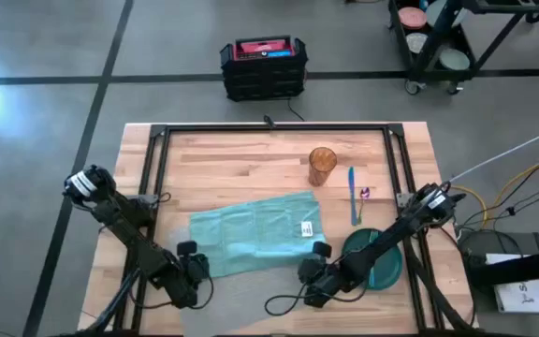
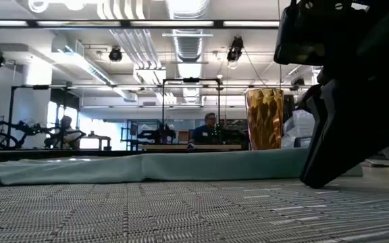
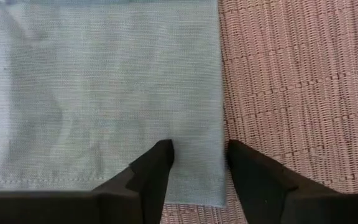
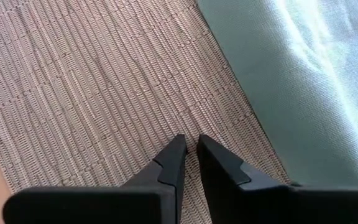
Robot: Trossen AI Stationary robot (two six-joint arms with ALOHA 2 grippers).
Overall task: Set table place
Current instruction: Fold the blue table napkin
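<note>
wrist views show us both grippers low over the mat; left gripper jaws parted astride the napkin edge; right gripper jaws nearly closed, empty.

Bare planks left of amber cup; blue knife and spoon beside.

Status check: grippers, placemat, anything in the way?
Left gripper open over napkin corner. Right gripper nearly shut, low over placemat. Napkin lies on placemat.
</note>
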